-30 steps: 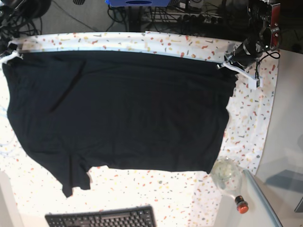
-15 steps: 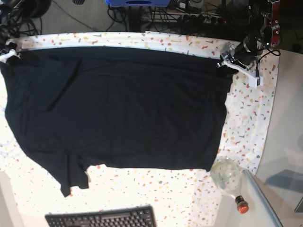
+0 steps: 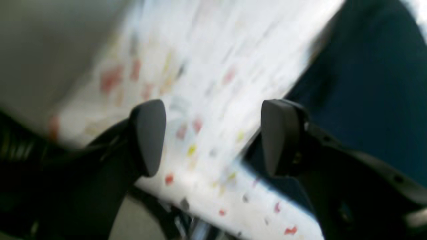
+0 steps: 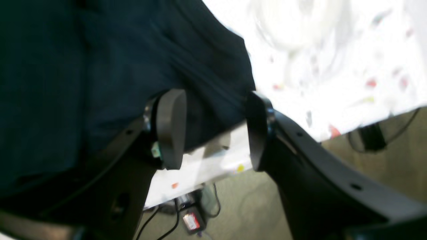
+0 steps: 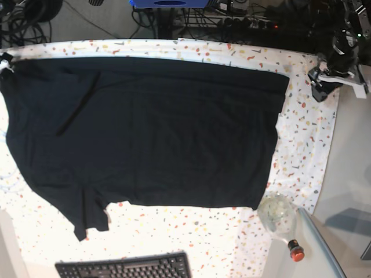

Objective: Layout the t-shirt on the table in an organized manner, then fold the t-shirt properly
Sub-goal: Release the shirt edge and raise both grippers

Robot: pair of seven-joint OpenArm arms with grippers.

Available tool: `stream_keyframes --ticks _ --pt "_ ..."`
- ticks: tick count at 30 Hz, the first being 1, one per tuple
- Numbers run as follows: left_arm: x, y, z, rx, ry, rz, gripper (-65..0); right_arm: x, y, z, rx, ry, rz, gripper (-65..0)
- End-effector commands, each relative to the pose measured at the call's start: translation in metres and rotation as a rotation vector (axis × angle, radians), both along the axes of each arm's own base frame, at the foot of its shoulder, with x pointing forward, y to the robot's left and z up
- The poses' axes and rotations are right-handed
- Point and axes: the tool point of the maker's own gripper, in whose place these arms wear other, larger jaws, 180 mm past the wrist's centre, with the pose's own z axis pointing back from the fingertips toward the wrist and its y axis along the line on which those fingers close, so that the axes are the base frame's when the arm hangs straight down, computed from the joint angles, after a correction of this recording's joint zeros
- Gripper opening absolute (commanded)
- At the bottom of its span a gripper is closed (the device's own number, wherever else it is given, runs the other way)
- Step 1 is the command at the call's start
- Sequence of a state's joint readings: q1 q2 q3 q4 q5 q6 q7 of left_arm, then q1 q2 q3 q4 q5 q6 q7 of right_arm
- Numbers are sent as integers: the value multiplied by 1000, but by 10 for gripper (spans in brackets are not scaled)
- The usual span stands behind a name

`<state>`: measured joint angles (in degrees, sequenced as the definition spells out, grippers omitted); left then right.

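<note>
Since a second ago both grippers have let go of the t-shirt (image 5: 145, 127), which now lies flat across the table (image 5: 301, 156), probably so folding can start. Left gripper (image 3: 213, 138) stands with jaws apart over bare cloth, holding nothing. Right gripper (image 4: 215, 130) is also apart, its jaws around the shirt's edge without pinching it.

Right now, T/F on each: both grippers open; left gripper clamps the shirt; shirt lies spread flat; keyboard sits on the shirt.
1. Both grippers are open. True: left gripper and right gripper both show parted jaws.
2. Left gripper clamps the t-shirt. False: nothing sits between its fingers.
3. The t-shirt lies spread on the table. True.
4. The keyboard sits on the t-shirt. False: it lies apart, at the near edge.
</note>
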<state>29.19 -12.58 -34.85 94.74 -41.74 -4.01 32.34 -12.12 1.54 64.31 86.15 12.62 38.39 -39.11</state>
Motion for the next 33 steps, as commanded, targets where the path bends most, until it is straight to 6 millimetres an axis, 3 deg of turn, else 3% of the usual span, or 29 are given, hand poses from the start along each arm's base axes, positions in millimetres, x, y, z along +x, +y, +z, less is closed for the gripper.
stream_keyframes --ticks 1,3,6,9,14,16,19,29,33 --pt "-1 4 8 24 -8 -5 -258 4 -7 17 -52 -33 7 -371" --pt "0 3 10 27 -13 -8 -385 10 -6 32 -90 -59 17 -371" --pt "-5 8 1 18 7 13 -650 14 -7 44 -124 -72 29 -371" --pt "-11 24 -11 4 26 70 -650 17 0 41 -105 -71 54 -371" --pt "-23 28 -32 -28 73 109 -650 21 49 11 15 27 132 -381" --pt "-25 30 -34 -30 78 115 -650 21 68 2 43 56 193 -452" --pt "-29 34 -36 -29 88 127 -650 22 95 -8 69 92 291 -650" --pt "-30 30 -37 -31 93 117 -650 12 121 -20 141 173 323 -650" --pt "-29 31 -37 -31 93 118 -650 3 141 -28 176 258 392 -650"
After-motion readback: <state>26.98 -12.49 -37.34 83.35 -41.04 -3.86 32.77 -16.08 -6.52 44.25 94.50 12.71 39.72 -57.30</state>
